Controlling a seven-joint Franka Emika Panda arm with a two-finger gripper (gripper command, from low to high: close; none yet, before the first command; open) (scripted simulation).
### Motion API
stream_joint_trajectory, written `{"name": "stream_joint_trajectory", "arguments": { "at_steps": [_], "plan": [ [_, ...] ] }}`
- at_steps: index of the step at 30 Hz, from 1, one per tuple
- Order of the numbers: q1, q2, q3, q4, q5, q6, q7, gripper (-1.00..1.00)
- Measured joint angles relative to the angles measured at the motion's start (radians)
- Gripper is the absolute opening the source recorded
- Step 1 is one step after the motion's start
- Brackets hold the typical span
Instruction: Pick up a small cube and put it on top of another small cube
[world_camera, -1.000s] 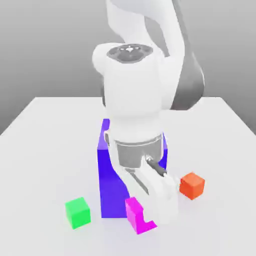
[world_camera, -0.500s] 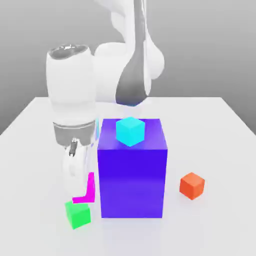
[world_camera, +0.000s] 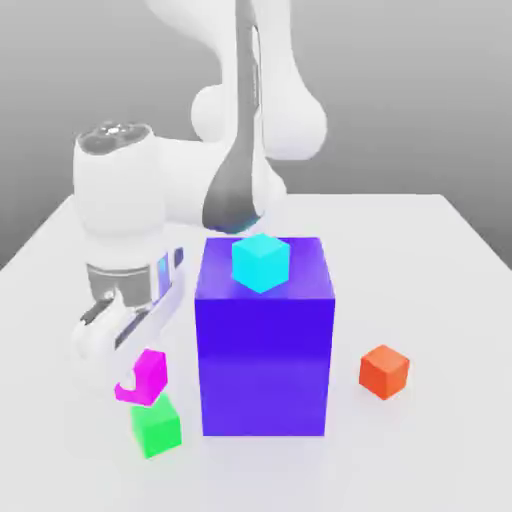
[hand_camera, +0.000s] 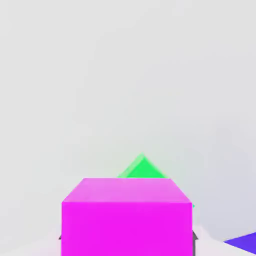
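- The tool (hand_camera: 127, 237) is closed on the pink cube (world_camera: 150, 376), its fingers open no wider than the cube needs, and the grip looks secure.
- Over the last second the pink cube has gone from in front of the blue block (world_camera: 264, 365) to the exterior view's left of it, and it now shows just above the green cube (world_camera: 157, 431). The carry looks nearly done.
- In the last half second the wrist has turned. Even so, the hand view shows a corner of the green cube jutting past the pink cube's straight edge, so the two do not look squared up; a little more turning may be needed.
- The green cube sits on the tabletop (world_camera: 432, 455) where it was, so the target seems undisturbed.
- Whether the two cubes touch, I cannot tell. The next move is probably to centre, then lower gently; coming down off-centre could nudge the green cube or tip the pink one off.
- The arm has cleared the blue block, whose cyan cube (world_camera: 261, 263) is in plain sight on top.
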Motion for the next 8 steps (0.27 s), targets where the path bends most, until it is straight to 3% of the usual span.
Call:
{"name": "stream_joint_trajectory", "arguments": {
  "at_steps": [6,7,8],
  "plan": [
    [0.015,0.091,-0.026,-0.007,-0.073,0.085,0.052,-1.00],
    [0.021,0.107,-0.034,-0.009,-0.086,0.099,0.061,1.00],
    [0.021,0.107,-0.034,-0.009,-0.086,0.099,0.061,1.00]
  ]
}}
